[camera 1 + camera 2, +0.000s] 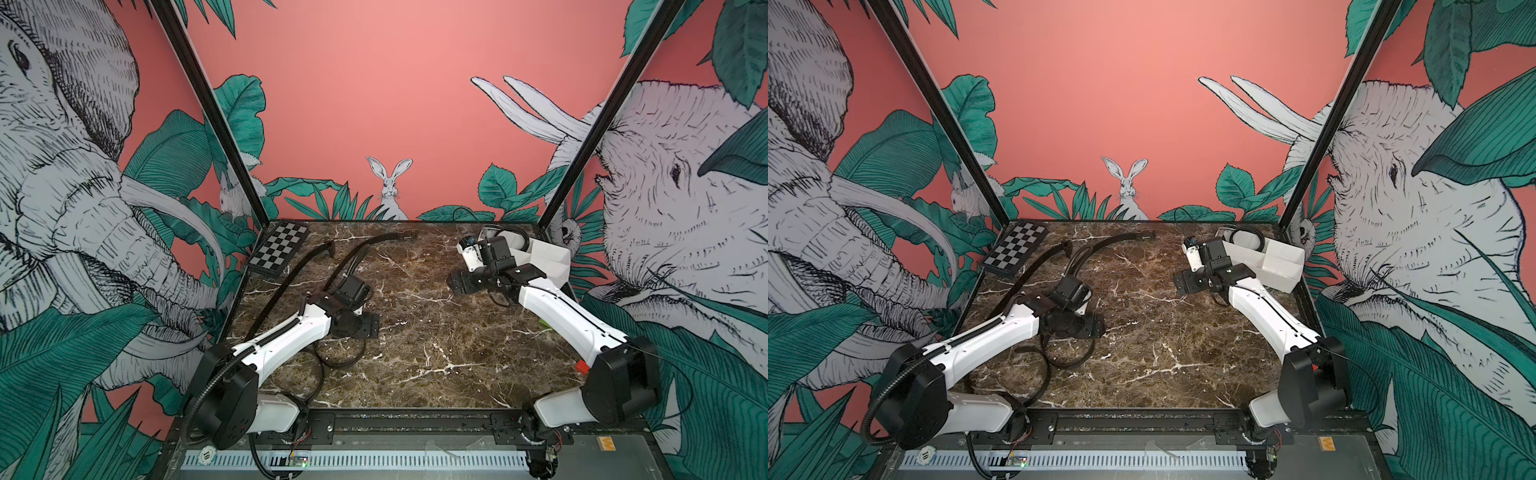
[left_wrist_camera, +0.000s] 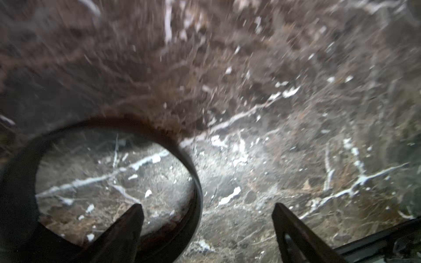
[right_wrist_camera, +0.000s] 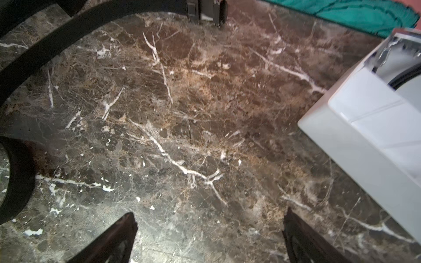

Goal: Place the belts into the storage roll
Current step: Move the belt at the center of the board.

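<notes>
The left jaws stand released above the dark brown marbled counter (image 2: pixel 296 102), a curl of long flat black belt (image 2: pixel 20 182) beside one fingertip (image 2: pixel 127 227). The right jaws, also released, hover near the white rectangular plastic storage box (image 3: pixel 355 145) in the far right corner, a black coil (image 3: pixel 406 77) in its far compartment; more belt lengths (image 1: pixel 291 276) cross the counter's left side.

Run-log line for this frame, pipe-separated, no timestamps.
left hand open, astride belt loop | right hand open, empty, beside storage roll | coiled belt in roll
</notes>
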Tool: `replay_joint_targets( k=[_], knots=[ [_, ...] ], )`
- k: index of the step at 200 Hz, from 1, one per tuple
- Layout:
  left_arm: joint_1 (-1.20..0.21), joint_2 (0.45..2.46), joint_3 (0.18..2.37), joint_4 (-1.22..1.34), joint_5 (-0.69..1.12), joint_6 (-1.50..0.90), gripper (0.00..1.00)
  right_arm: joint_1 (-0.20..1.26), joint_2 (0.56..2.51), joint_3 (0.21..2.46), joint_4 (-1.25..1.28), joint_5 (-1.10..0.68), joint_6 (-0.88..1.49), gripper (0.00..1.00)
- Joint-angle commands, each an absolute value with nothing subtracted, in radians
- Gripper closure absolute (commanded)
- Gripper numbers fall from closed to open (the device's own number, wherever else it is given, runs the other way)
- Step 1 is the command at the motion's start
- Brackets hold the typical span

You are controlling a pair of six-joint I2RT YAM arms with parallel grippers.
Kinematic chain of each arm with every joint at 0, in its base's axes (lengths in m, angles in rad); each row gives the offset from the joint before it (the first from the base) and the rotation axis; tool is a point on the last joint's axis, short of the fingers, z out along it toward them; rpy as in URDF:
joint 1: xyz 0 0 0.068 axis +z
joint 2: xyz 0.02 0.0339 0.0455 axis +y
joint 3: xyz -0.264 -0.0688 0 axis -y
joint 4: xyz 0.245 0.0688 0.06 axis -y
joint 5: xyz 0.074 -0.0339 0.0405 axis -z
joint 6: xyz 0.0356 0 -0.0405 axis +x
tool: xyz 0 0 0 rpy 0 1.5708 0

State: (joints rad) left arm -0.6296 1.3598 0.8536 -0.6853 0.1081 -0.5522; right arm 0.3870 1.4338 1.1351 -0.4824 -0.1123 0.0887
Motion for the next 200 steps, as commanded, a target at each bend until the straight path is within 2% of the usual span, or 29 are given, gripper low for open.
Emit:
replay_joint_targets(
  k=[1,25,52,68,77,91,99,105,123,143,161,200],
  knots=[
    [-0.661,1.407,0.832,-0.722,0.169,-0.564,0.15,0.4,1.383,1.117,-0.521,-0.122,0.179,0.02],
    [-0.676,1.47,0.839,-0.673,0.223,-0.564,0.34,0.409,1.354,1.074,-0.534,-0.113,0.173,0.02],
    [-0.744,1.583,0.941,-0.624,0.301,-0.558,0.67,0.409,1.299,0.997,-0.518,-0.115,0.184,0.02],
    [-0.789,1.674,1.038,-0.606,0.355,-0.549,0.82,0.409,1.268,0.96,-0.515,-0.094,0.203,0.02],
    [-0.813,1.728,1.099,-0.592,0.387,-0.545,0.87,0.41,1.255,0.948,-0.522,-0.083,0.21,0.01],
    [-0.848,1.815,1.213,-0.592,0.43,-0.534,0.89,0.41,1.236,0.938,-0.538,-0.052,0.224,0.01],
    [-0.863,1.866,1.281,-0.602,0.456,-0.529,0.89,0.408,1.227,0.936,-0.552,-0.028,0.232,0.01],
    [-0.873,1.897,1.326,-0.611,0.473,-0.524,0.85,0.407,1.222,0.936,-0.566,-0.012,0.236,0.01],
    [-0.888,1.937,1.406,-0.62,0.506,-0.526,0.51,0.402,1.212,0.943,-0.62,0.034,0.256,0.01],
    [-0.885,1.891,1.406,-0.642,0.48,-0.52,0.3,0.399,1.212,0.935,-0.642,0.008,0.281,0.01],
    [-0.874,1.804,1.374,-0.665,0.44,-0.517,0.23,0.402,1.223,0.903,-0.609,-0.082,0.324,0.04],
    [-0.764,1.557,1.23,-0.688,0.31,-0.54,0.2,0.549,1.282,0.842,-0.487,-0.159,0.414,0.06]
  ],
)
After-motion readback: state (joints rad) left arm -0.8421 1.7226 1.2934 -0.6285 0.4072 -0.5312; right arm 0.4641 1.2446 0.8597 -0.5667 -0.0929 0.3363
